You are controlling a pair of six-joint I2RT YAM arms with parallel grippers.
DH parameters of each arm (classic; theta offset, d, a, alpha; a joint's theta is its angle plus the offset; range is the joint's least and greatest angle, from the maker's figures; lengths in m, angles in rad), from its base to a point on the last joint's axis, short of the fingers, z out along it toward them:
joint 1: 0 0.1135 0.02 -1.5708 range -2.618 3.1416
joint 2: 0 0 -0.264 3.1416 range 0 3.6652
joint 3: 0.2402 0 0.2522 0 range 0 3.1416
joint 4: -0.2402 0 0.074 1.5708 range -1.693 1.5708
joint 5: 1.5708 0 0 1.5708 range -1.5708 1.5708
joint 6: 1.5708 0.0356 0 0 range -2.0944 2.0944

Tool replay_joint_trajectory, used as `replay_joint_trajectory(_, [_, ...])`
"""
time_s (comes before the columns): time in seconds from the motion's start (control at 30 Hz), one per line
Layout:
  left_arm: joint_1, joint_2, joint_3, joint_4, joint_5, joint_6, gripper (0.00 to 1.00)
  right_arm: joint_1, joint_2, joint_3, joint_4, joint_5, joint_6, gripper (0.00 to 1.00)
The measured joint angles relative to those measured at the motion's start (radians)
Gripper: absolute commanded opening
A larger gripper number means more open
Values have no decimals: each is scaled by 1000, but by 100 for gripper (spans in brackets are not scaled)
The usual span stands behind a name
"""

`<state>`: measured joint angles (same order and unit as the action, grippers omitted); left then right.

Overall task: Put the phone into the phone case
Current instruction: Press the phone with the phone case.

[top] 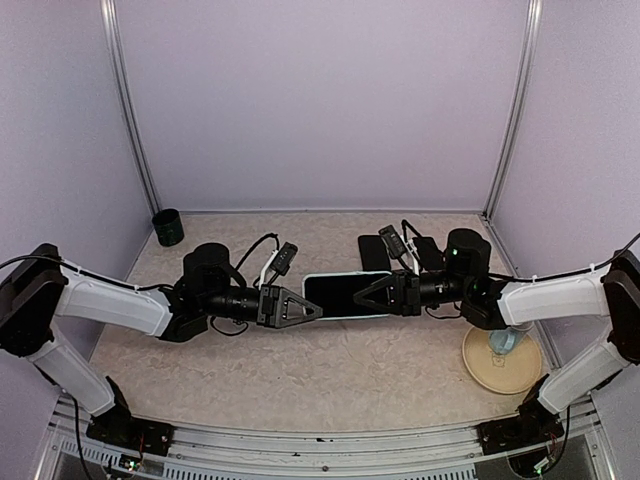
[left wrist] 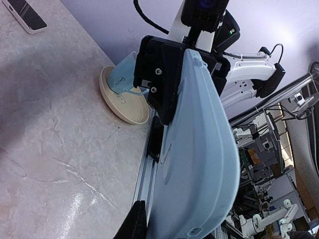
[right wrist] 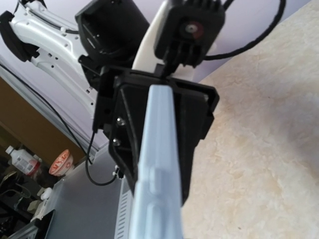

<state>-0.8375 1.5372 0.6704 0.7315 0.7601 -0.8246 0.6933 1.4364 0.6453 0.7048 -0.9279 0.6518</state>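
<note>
Right fingers (top: pixel 378 293) are clenched on one end of the light-blue phone case (left wrist: pixel 199 149), and the left fingers (top: pixel 300 307) seem closed on the other end, so the case hangs level between both arms above the tabletop (top: pixel 300 385). Its upper face looks dark; I cannot tell if this is lining or a phone already inside. A dark phone (top: pixel 375 252) with a pale rim lies flat just behind. For this step I would keep both wrists in one line, not twist, and free one side only when the other holds firmly. The beige dish (top: pixel 475 378) at right holds a tipped light-blue cup (top: pixel 505 342); the dark cup (top: pixel 168 227) at back left hides its content.
</note>
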Motion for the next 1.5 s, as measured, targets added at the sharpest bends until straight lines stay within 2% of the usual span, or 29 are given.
replay_joint_trajectory(0.17, [0, 5, 0, 1, 0, 29, 0, 0, -1, 0, -29, 15, 4, 0])
replay_joint_trajectory(0.37, [-1, 8, 2, -26, -25, 50, 1, 1, -29, 9, -121, 60, -55, 0])
replay_joint_trajectory(0.57, [-1, 8, 8, -27, -31, 68, 22, 2, -53, 15, -159, 72, -86, 0])
replay_joint_trajectory(0.73, [2, 5, 8, -62, -35, 63, 35, 4, -56, 18, -184, 84, -119, 0])
replay_joint_trajectory(1.0, [18, -51, 1, -113, -41, 70, 45, 2, -60, 19, -195, 92, -135, 0])
replay_joint_trajectory(1.1, [24, -65, -5, -116, -42, 70, 43, 0, -60, 21, -202, 92, -135, 0])
replay_joint_trajectory(1.27, [30, -72, -8, -116, -46, 68, 33, -4, -60, 22, -206, 86, -129, 0])
replay_joint_trajectory(1.4, [30, -72, -9, -117, -48, 64, 32, -4, -59, 22, -200, 77, -108, 0])
replay_joint_trajectory(1.5, [30, -72, -9, -117, -48, 63, 26, -6, -53, 21, -187, 69, -84, 0])
